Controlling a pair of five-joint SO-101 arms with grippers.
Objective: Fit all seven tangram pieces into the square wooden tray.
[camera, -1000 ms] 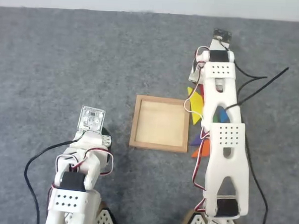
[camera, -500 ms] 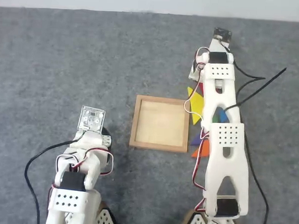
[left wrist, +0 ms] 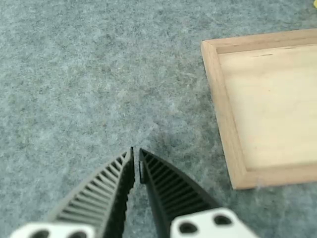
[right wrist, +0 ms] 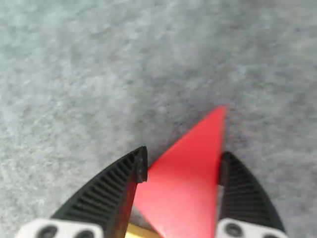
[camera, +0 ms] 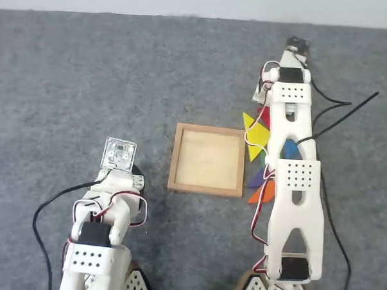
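**Right arm clamping the red triangle**

The right gripper [right wrist: 183,161] is gripping the red triangle [right wrist: 188,178], its jaws pressing against two edges of the piece, up in the upper right of the high view on the grey counter [camera: 87,70]. Just below, the yellow triangle [camera: 255,130], blue piece [camera: 288,149], purple piece [camera: 252,180] and orange piece [camera: 258,195] are lying beside the right rim of the square wooden tray [camera: 175,158], partly under the arm. The tray is sitting at centre frame. At lower left, the left gripper [left wrist: 136,151] is hanging near the tray's left rim, jaws clenched together.
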